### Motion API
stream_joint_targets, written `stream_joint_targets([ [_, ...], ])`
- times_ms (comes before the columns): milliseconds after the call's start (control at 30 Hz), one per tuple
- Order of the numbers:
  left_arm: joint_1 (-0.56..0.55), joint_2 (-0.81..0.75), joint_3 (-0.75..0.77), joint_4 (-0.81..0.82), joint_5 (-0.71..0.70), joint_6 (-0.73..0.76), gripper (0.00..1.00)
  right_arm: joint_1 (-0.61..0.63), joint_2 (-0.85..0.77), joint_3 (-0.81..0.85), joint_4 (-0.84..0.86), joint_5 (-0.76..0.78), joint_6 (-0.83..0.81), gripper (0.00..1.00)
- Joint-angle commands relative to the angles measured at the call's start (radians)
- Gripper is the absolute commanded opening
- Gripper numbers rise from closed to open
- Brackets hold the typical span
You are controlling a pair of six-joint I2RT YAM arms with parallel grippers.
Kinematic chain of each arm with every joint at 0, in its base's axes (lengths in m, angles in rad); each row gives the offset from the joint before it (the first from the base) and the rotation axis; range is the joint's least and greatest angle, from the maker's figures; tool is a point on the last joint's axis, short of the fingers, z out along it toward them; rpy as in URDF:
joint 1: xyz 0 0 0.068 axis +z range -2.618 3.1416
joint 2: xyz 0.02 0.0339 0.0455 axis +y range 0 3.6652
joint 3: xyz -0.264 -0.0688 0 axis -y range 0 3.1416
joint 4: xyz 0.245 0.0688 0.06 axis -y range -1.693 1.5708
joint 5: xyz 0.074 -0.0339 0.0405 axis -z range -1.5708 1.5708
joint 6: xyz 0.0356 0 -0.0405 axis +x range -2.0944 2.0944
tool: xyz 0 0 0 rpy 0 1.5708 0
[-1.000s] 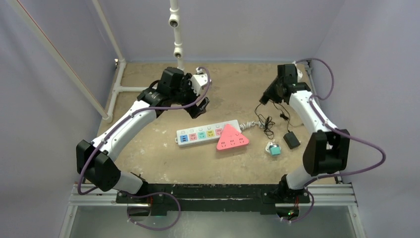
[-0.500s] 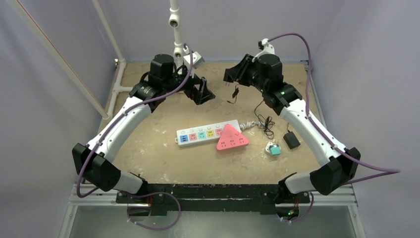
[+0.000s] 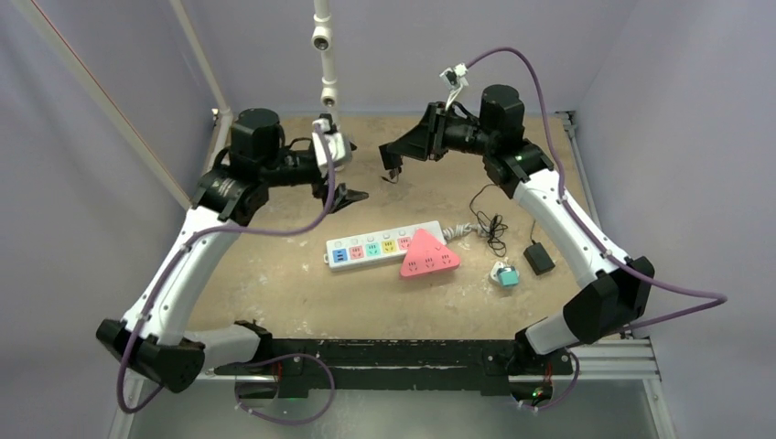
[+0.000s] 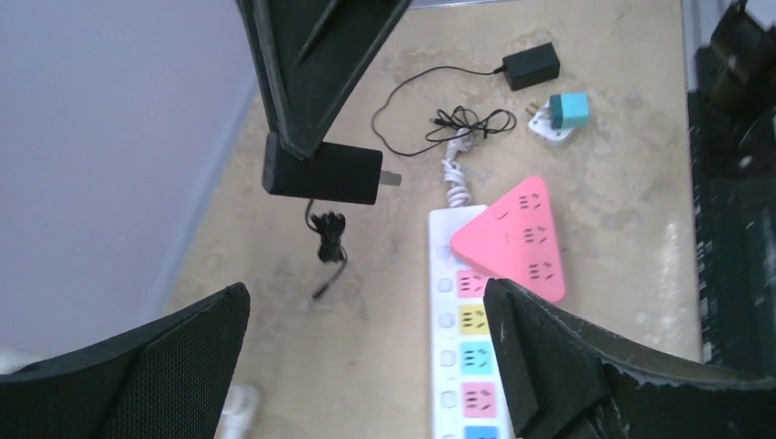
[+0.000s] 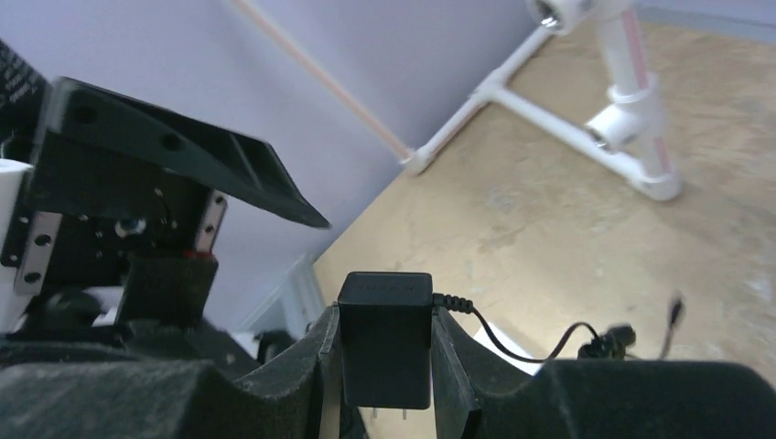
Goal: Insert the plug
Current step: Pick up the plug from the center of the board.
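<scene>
Lilac walls close in a mottled tan surface (image 3: 274, 283), with a white pipe frame (image 3: 322, 55) standing at its far edge. The left fingers (image 4: 174, 366) hang in the air over the far left part of the surface, spread as wide as they go and holding nothing.

Just this side of them, near the middle, a white power strip (image 3: 375, 247) lies flat with a row of blue, pink, green and yellow socket faces. Any print on it is too small to read. A pink triangular adapter (image 3: 428, 253) sits on the strip's right end.

Above and beyond the strip, clear of the surface, the plug (image 4: 322, 173) is a small matte black block with two flat metal prongs at one end. A thin black cord leaves its other end and dangles in a small bundle. The right fingers (image 5: 450, 366) are partly closed, pressing the block's two flat sides.

Farther right, on the surface, lie a tangle of thin black cable (image 3: 494, 229), a white-and-teal plug (image 3: 505, 273) and a second black adapter (image 3: 538, 258).
</scene>
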Motion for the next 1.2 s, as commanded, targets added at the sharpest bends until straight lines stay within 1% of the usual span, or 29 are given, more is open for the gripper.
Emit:
stream_joint_targets([
  [0, 0.006, -0.084, 0.048, -0.247, 0.037, 0.487, 0.99, -0.028, 0.010, 0.054, 0.101, -0.389, -0.018, 0.15],
  [67, 0.005, -0.111, 0.032, -0.266, 0.037, 0.555, 0.99, -0.026, 0.037, 0.068, 0.131, -0.465, -0.010, 0.15],
  [133, 0.005, -0.134, 0.011, -0.210, 0.049, 0.560, 0.99, -0.017, 0.055, 0.059, 0.210, -0.562, 0.038, 0.15],
  [167, 0.005, -0.141, 0.001, -0.181, 0.059, 0.558, 0.99, -0.011, 0.059, 0.047, 0.262, -0.589, 0.058, 0.21],
  [200, 0.005, -0.144, -0.005, -0.164, 0.075, 0.570, 0.99, -0.002, 0.064, 0.036, 0.308, -0.611, 0.085, 0.23],
  [300, 0.005, -0.129, 0.002, -0.127, 0.115, 0.600, 0.99, 0.025, 0.082, 0.016, 0.422, -0.666, 0.169, 0.24],
  [367, 0.005, -0.105, 0.034, -0.121, 0.136, 0.602, 0.98, 0.045, 0.098, 0.022, 0.445, -0.691, 0.182, 0.24],
  [433, 0.005, -0.074, 0.082, -0.173, 0.165, 0.635, 0.97, 0.063, 0.108, 0.027, 0.462, -0.708, 0.188, 0.24],
  [533, 0.005, -0.037, 0.147, -0.296, 0.209, 0.761, 0.92, 0.090, 0.126, 0.018, 0.530, -0.736, 0.234, 0.23],
  [600, 0.004, -0.026, 0.166, -0.313, 0.219, 0.768, 0.88, 0.104, 0.144, 0.011, 0.557, -0.750, 0.258, 0.23],
  [667, 0.001, -0.021, 0.185, -0.341, 0.232, 0.784, 0.83, 0.113, 0.161, 0.006, 0.578, -0.756, 0.274, 0.22],
  [733, -0.004, -0.015, 0.204, -0.396, 0.250, 0.826, 0.78, 0.117, 0.171, 0.000, 0.617, -0.760, 0.303, 0.22],
  [800, -0.014, -0.011, 0.222, -0.462, 0.262, 0.877, 0.75, 0.117, 0.183, -0.002, 0.653, -0.767, 0.332, 0.21],
  [933, -0.054, -0.008, 0.241, -0.585, 0.246, 0.958, 0.75, 0.120, 0.209, 0.018, 0.685, -0.778, 0.364, 0.20],
  [1000, -0.070, -0.008, 0.247, -0.620, 0.240, 0.981, 0.77, 0.120, 0.222, 0.035, 0.679, -0.783, 0.365, 0.18],
  [1067, -0.084, -0.006, 0.252, -0.634, 0.237, 0.984, 0.79, 0.123, 0.232, 0.049, 0.676, -0.785, 0.364, 0.18],
  [1167, -0.093, 0.001, 0.255, -0.626, 0.222, 0.980, 0.79, 0.133, 0.241, 0.063, 0.674, -0.785, 0.357, 0.17],
])
